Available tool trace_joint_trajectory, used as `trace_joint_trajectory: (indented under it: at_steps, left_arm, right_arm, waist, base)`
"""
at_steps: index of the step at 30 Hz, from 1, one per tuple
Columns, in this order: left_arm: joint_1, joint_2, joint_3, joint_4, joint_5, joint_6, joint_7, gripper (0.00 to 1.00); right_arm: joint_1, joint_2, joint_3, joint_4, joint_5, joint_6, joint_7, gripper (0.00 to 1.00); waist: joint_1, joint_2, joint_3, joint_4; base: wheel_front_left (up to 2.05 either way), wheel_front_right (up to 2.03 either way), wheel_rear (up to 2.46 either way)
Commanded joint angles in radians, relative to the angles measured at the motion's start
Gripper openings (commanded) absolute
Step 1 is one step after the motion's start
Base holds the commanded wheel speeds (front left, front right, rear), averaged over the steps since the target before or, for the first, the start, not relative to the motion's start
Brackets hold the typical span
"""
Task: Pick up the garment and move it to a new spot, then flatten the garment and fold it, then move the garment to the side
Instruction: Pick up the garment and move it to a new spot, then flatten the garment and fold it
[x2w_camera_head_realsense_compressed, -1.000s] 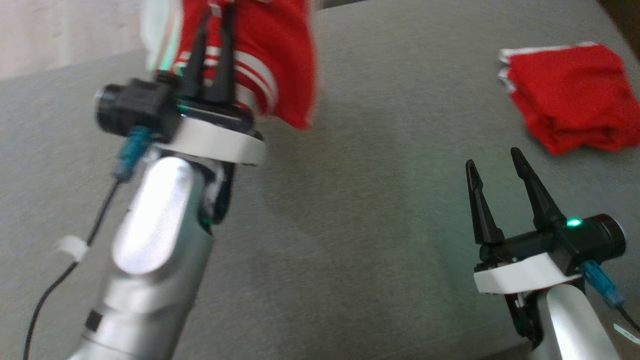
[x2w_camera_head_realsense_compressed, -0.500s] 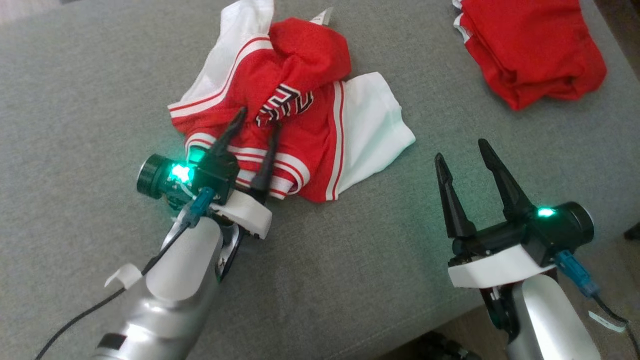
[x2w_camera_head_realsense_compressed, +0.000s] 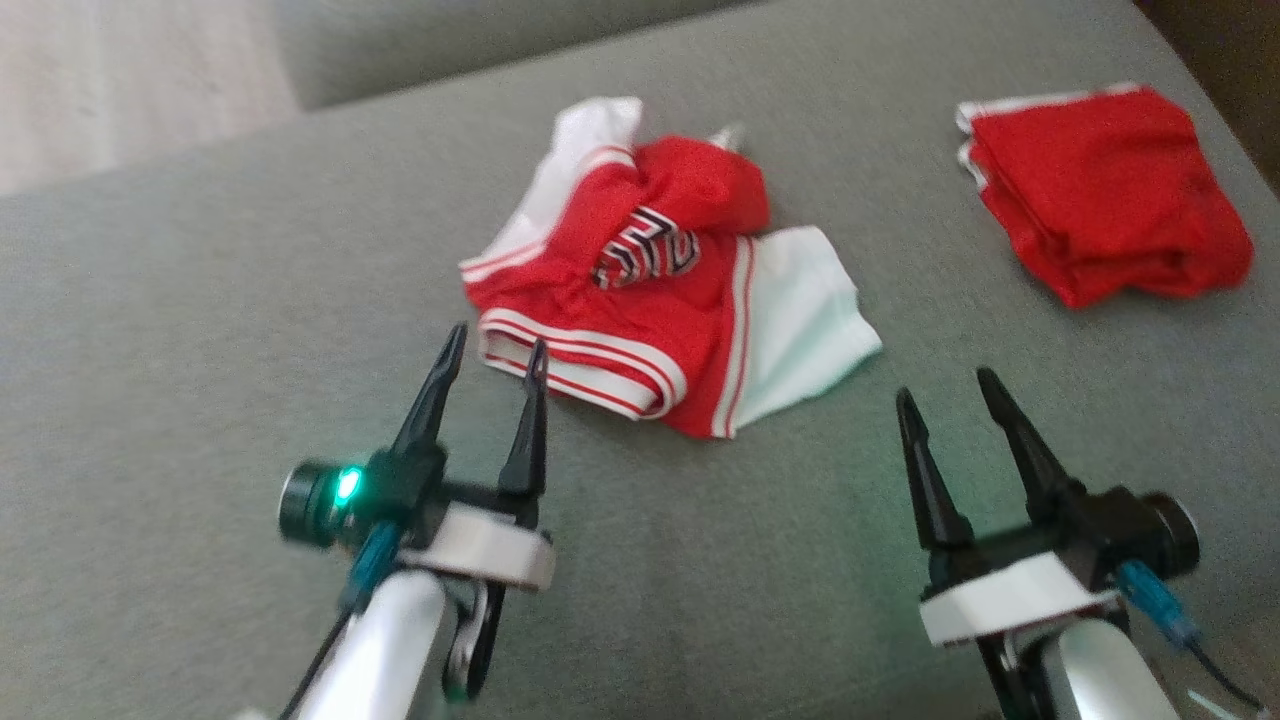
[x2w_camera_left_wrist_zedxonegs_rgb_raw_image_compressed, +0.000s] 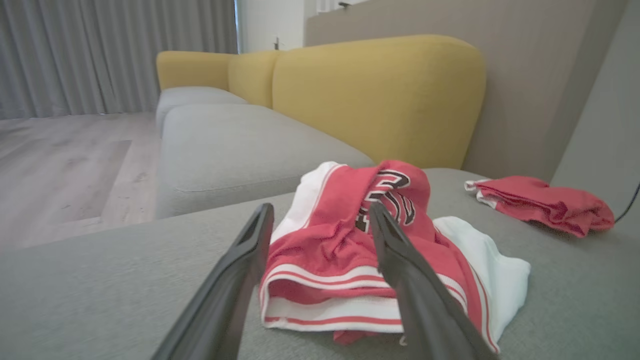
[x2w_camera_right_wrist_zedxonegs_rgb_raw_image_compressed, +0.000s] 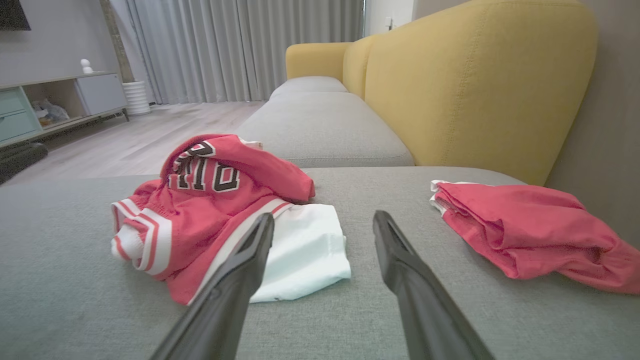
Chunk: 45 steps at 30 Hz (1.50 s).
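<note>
The crumpled red-and-white garment (x2w_camera_head_realsense_compressed: 640, 300) lies on the grey cushion (x2w_camera_head_realsense_compressed: 200, 330). The left gripper (x2w_camera_head_realsense_compressed: 498, 338) and the right gripper (x2w_camera_head_realsense_compressed: 945, 384) hover on its near side, fingers apart, apparently not touching it.

The only writing is lettering (x2w_camera_head_realsense_compressed: 648, 258) on the crumpled red and white garment (x2w_camera_head_realsense_compressed: 640, 330): black block characters edged in white, printed on the raised red fold at about 12 o'clock from the garment's middle in the head view. Creases cut the characters off, so no word or number can be read for certain. The right wrist view shows about three of them, tilted. A small white tag (x2w_camera_head_realsense_compressed: 728, 135) sticks out at the garment's far edge, near 1 o'clock, too blurred to read.
</note>
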Motion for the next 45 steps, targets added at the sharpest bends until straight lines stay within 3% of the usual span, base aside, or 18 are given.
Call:
trace_joint_trajectory:
  at_steps: [1,7,15,45]
  left_arm:
    - [0.015,0.0,0.047,-0.056,-0.01,0.01,-0.009,1.0]
    - [0.209,-0.005,0.118,-0.191,-0.011,0.017,-0.009,1.0]
    - [0.394,-0.007,0.175,-0.271,-0.029,0.023,-0.009,1.0]
    - [0.441,-0.007,0.182,-0.278,-0.02,0.05,-0.009,1.0]
  right_arm:
    - [0.001,0.0,0.012,-0.025,0.005,-0.001,-0.005,1.0]
    - [0.067,0.0,-0.026,-0.027,0.015,-0.001,-0.005,1.0]
    - [0.153,0.0,-0.076,-0.038,-0.035,-0.001,-0.005,1.0]
    - [0.191,0.0,-0.08,-0.024,-0.009,-0.001,-0.005,1.0]
  waist:
    - [0.0003,0.0,-0.099,0.091]
    - [0.0003,0.0,-0.165,0.166]
    - [0.0003,0.0,-0.22,0.239]
    - [0.0003,0.0,-0.241,0.28]
  base:
    - [0.0,0.0,0.0]
    - [0.0,0.0,0.0]
    - [0.0,0.0,0.0]
    - [0.0,0.0,0.0]
